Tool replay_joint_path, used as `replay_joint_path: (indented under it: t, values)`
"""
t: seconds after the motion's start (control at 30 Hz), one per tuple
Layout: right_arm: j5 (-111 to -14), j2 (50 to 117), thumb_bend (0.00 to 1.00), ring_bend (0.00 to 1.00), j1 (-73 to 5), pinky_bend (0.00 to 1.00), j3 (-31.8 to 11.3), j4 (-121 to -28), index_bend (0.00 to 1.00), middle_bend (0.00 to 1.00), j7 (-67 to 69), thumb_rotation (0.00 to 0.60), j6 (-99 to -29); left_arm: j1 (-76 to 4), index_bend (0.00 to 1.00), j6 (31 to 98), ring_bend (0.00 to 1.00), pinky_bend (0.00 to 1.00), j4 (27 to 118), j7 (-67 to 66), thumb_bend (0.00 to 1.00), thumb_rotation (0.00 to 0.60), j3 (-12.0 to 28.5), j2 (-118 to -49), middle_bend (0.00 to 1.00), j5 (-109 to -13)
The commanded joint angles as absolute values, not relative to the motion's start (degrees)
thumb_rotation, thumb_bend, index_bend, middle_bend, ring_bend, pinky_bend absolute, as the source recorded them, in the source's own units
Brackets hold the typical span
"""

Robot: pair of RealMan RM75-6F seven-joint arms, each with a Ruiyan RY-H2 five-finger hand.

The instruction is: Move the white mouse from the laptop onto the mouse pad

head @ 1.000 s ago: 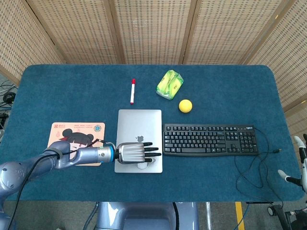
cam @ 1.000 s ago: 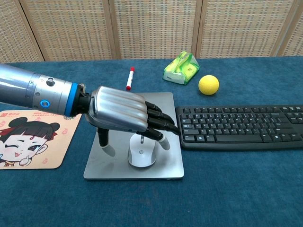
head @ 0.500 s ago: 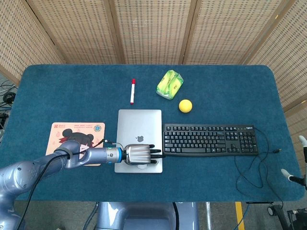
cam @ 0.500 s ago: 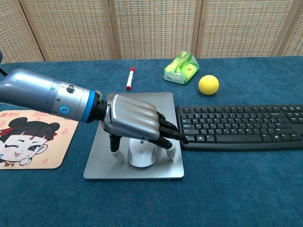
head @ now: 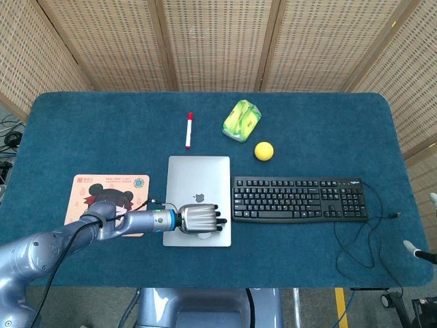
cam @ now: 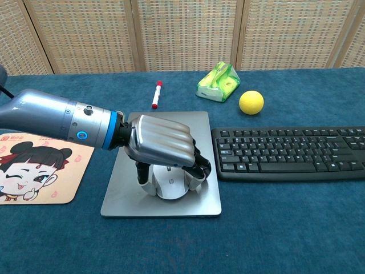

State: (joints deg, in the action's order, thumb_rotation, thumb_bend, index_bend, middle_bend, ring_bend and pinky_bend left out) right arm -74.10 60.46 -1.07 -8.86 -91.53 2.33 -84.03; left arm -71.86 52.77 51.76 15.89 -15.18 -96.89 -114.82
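Grasping the white mouse (cam: 169, 185), the left hand (cam: 162, 149) sits over it on the closed silver laptop (head: 199, 179); thumb on the mouse's left flank, fingers (cam: 198, 169) curled down its right side, palm arched over the top; mouse resting on the lid near the laptop's front edge, not lifted as far as the chest view shows; in the head view the hand (head: 198, 219) hides nearly all of the mouse, only a sliver showing at the near edge; left arm (cam: 54, 121) comes in from the left, crossing above the mouse pad (cam: 34, 168); the pad, pinkish with a cartoon girl's face, lies flat on the blue table cloth (head: 314, 126) just left of the laptop, apart from it; black keyboard (head: 299, 199) just right of the laptop, its cable (head: 355, 247) looping toward the near right edge of the table; red and white marker (head: 189, 129) lying behind the laptop; yellow-green packet (head: 242, 120) to the marker's right; yellow ball (head: 264, 151) near the packet, behind the keyboard; right hand (head: 427, 249) barely visible at the far right edge of the head view, off the table; cannot tell how its fingers lie; woven screen panels (head: 218, 41) behind the table.
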Motion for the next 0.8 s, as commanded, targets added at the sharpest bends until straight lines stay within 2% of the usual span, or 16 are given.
replay_joint_path:
  t: [0.03,0.3,0.47,0.53,0.7,0.8]
  values:
    - [-74.28,60.56,0.04,0.00,-1.06,0.00,-8.76,-91.52,0.06,0.00,2.01,0.600,-84.14,-70.22,0.63,55.74,0.50,0.42,50.90,15.13,0.27,0.600,-15.61,-95.90,0.53,-114.52]
    - [-74.51,61.20,0.04,0.00,-1.16,0.00,-8.38,-91.65,0.06,0.00,0.16,0.600,-84.19,-63.64,0.63,69.83,0.50,0.42,43.89,17.99,0.26,0.600,-18.80,-91.63,0.53,-116.28]
    - [-73.91,61.86,0.04,0.00,-1.40,0.00,-8.39,-91.52,0.06,0.00,-1.70,0.600,-83.95,-56.82,0.63,79.40,0.50,0.42,32.98,23.13,0.26,0.600,-21.23,-91.32,0.53,-116.84]
    - [-73.69,62.34,0.04,0.00,-1.54,0.00,-8.45,-91.29,0.06,0.00,-3.72,0.600,-84.31,-53.29,0.63,82.42,0.50,0.42,25.69,25.05,0.25,0.600,-22.79,-92.11,0.53,-117.45]
    - [-73.42,63.26,0.04,0.00,-1.46,0.00,-8.79,-91.75,0.06,0.00,-7.03,0.600,-85.93,-47.93,0.63,85.62,0.50,0.42,13.91,29.31,0.25,0.600,-24.68,-94.35,0.53,-118.00]
    - [-73.42,63.59,0.04,0.00,-1.33,0.00,-8.90,-92.26,0.06,0.00,-8.36,0.600,-86.75,-46.14,0.63,86.82,0.50,0.42,9.97,30.87,0.25,0.600,-25.53,-95.04,0.53,-118.43]
